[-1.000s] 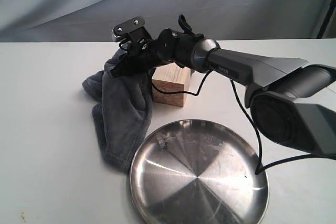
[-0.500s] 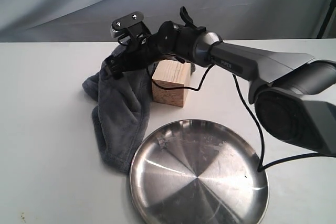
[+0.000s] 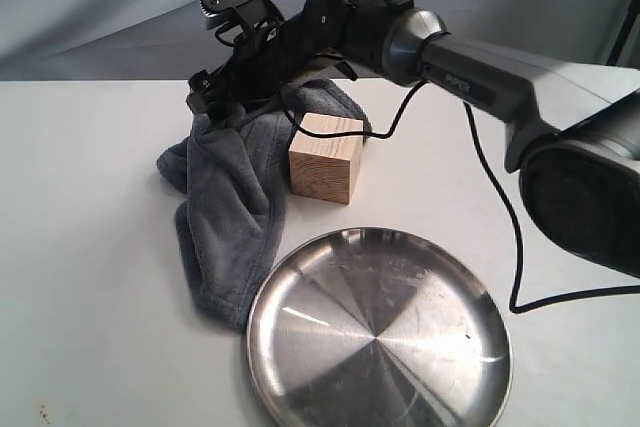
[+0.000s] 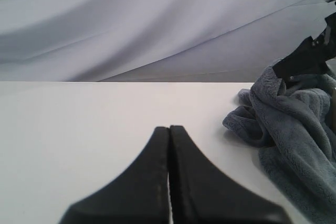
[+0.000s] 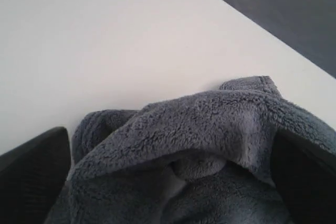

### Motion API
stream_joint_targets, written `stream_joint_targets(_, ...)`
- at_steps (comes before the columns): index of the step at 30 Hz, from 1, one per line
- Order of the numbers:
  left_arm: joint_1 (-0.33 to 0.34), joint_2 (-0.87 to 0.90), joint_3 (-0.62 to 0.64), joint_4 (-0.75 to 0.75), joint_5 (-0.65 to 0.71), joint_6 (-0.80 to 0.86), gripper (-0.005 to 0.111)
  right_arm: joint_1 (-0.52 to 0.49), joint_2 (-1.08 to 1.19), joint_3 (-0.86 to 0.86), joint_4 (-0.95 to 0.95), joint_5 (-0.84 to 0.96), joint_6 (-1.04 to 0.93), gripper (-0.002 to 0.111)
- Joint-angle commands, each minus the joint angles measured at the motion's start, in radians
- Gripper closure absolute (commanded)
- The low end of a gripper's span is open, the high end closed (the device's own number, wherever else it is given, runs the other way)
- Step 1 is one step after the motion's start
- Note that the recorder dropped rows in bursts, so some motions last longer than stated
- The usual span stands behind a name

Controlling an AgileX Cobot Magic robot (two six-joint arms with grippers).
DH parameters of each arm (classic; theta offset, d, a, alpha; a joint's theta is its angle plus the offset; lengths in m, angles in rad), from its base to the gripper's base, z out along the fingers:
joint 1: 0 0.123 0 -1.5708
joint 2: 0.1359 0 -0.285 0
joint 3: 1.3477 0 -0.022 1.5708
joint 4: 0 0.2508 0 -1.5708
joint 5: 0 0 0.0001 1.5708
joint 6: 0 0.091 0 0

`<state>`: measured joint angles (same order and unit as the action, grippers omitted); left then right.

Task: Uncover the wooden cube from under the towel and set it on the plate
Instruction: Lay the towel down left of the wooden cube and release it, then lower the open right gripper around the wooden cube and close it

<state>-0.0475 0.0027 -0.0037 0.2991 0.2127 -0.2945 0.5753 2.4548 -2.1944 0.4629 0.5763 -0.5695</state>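
The wooden cube (image 3: 325,157) stands uncovered on the white table, just behind the steel plate (image 3: 380,337). The dark grey-blue towel (image 3: 235,217) lies bunched to the cube's left, with a fold draped behind it. My right gripper (image 3: 205,97) hovers over the towel's raised top, left of the cube. In the right wrist view this gripper (image 5: 169,135) is open, its fingers wide apart with the towel (image 5: 210,124) heaped between them. My left gripper (image 4: 169,128) is shut on nothing, low over bare table, with the towel (image 4: 294,129) off to one side.
The white table (image 3: 90,277) runs to a grey cloth backdrop (image 3: 120,7). The right arm's black cable (image 3: 500,237) loops down beside the plate's right rim. The arm's thick grey link (image 3: 590,177) hangs over the right side.
The right arm has risen and drawn left, off the cube. The cube's top now shows fully. The towel's top has lifted with the gripper.
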Motion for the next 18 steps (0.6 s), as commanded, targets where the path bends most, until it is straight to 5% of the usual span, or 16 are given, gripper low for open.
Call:
stream_joint_targets(1,0.003,-0.003,0.004,0.002,-0.006,0.001,0.107,-0.006,-0.047,-0.007,-0.066,0.087,0.002,0.013)
stream_joint_targets(18,0.003,-0.003,0.004,0.002,-0.006,0.001,0.107,-0.006,-0.111,-0.007,-0.307,0.645,-0.023,0.013)
